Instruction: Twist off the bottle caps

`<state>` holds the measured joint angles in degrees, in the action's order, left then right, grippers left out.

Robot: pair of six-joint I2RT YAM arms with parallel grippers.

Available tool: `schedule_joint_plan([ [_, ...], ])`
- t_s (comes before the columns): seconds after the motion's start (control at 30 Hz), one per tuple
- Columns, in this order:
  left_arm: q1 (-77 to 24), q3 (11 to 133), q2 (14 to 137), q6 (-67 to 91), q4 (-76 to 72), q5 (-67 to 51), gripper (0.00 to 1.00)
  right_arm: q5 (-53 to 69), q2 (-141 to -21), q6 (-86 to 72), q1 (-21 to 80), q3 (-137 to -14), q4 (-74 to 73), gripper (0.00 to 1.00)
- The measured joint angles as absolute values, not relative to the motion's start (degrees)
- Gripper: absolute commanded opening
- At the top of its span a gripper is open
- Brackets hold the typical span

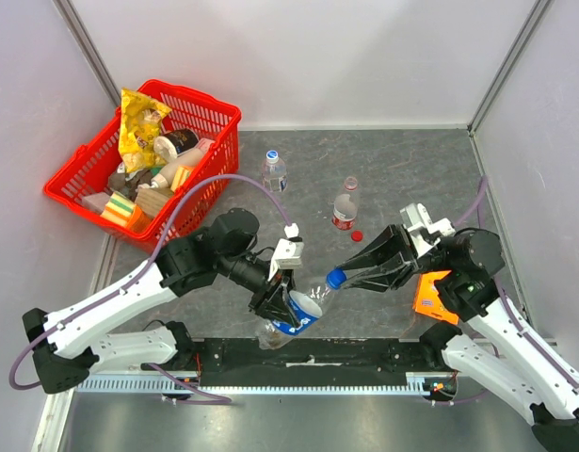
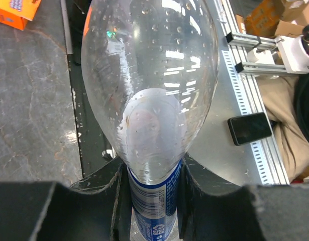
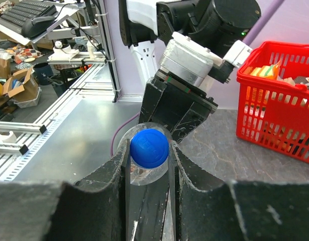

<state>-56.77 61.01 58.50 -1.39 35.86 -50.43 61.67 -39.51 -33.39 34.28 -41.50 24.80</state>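
Note:
My left gripper [image 1: 281,301] is shut on the blue-labelled bottle [image 1: 300,314] and holds it tilted above the table's near edge; the left wrist view shows its jaws [image 2: 154,201] clamped on the label of the bottle [image 2: 149,100]. My right gripper [image 1: 349,276] is shut on the bottle's blue cap [image 1: 335,278]; in the right wrist view both fingers [image 3: 149,155] press the cap [image 3: 149,148]. The red-labelled bottle [image 1: 344,212] stands mid-table with a red cap [image 1: 358,235] lying beside it. The pale-labelled bottle [image 1: 274,172] stands behind, its blue cap [image 1: 272,153] on.
A red basket [image 1: 218,118] full of snacks stands at the back left. An orange box [image 1: 430,297] lies by the right arm and also shows in the left wrist view [image 2: 16,12]. Grey walls close the table on three sides.

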Motion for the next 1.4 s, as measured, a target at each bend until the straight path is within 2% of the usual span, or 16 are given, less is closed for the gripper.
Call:
schedule_joint_plan([
  [0.13,-56.77,61.25,59.35,-1.28,35.42,-53.17,0.03,62.48,-38.61,-33.36,34.28,-41.08,25.96,0.0],
  [0.3,-56.77,61.25,59.44,-1.17,35.16,-53.67,0.03,61.89,-37.93,-33.36,34.3,-40.73,26.06,0.1],
  [0.43,-56.77,61.25,59.44,-1.06,35.11,-53.52,0.03,61.21,-37.91,-33.21,34.35,-40.73,25.36,0.4],
  [0.53,-56.75,61.25,59.44,-1.02,35.18,-52.88,0.04,60.51,-37.74,-32.73,34.35,-40.75,24.38,0.58],
  [0.7,-56.75,61.21,59.42,-0.8,35.68,-52.51,0.05,58.11,-36.77,-31.92,34.33,-40.93,24.16,0.98],
  [1.03,-56.75,59.96,57.47,-0.78,36.53,-47.72,0.05,55.29,-36.56,-32.51,34.33,-45.15,22.65,0.98],
  [1.4,-56.75,57.52,51.86,-0.84,37.71,-29.8,0.04,46.83,-43.77,-32.23,34.33,-50.63,11.79,0.97],
])
